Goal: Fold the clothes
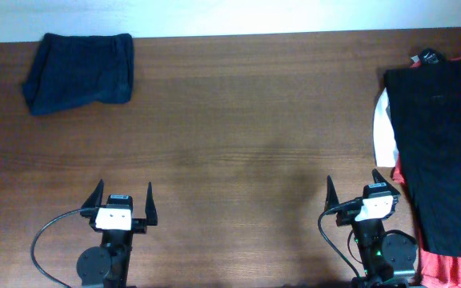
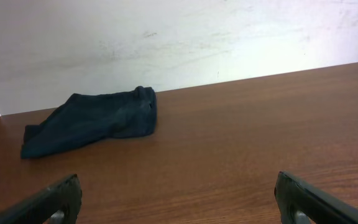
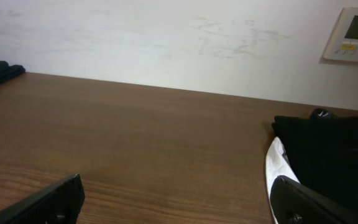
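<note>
We hold left fingers (image 2: 48,202) and right fingers (image 3: 48,202) spread, empty, with folded navy cloth garment (image 1: 78,72) far left, black-red clothes pile (image 1: 438,144) right.

Wooden table (image 1: 238,120), perhaps a wall thermostat (image 3: 355,34)

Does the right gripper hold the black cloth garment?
No, the right gripper is open and empty, beside the black cloth garment.
</note>
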Robot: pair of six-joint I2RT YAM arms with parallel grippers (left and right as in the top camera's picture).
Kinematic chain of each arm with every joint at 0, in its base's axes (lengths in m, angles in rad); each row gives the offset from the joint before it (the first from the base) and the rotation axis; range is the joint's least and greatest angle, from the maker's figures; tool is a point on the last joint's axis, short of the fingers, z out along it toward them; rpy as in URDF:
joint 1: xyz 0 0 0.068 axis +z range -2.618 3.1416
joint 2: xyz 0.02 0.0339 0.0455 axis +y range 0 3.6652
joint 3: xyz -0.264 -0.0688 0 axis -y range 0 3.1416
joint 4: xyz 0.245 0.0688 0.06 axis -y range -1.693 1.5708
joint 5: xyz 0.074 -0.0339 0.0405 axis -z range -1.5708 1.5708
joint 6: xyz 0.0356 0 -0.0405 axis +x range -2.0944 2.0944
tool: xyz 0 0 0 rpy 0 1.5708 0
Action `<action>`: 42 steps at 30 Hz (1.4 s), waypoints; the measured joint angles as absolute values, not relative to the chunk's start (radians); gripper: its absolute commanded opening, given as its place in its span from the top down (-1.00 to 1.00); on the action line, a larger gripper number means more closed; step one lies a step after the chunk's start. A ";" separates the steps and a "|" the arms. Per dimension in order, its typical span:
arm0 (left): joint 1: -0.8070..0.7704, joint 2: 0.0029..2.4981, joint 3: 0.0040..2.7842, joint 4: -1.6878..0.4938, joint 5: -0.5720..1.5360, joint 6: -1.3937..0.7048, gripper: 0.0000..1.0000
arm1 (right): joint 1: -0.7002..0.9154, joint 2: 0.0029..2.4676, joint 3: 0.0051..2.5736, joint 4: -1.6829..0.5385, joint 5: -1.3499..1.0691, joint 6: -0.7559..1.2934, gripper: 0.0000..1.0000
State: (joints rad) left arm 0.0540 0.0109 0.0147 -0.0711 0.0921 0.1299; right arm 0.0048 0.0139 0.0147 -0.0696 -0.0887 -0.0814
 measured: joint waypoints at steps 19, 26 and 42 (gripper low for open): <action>0.054 0.011 0.015 -0.071 0.092 0.130 -0.98 | 0.005 0.014 0.015 -0.070 -0.089 -0.081 -0.98; 0.054 0.011 0.015 -0.071 0.092 0.130 -0.98 | 0.005 0.014 0.015 -0.070 -0.089 -0.082 -0.97; 0.054 0.011 0.015 -0.071 0.092 0.130 -0.98 | 0.006 0.011 0.010 0.338 -0.558 0.078 -0.97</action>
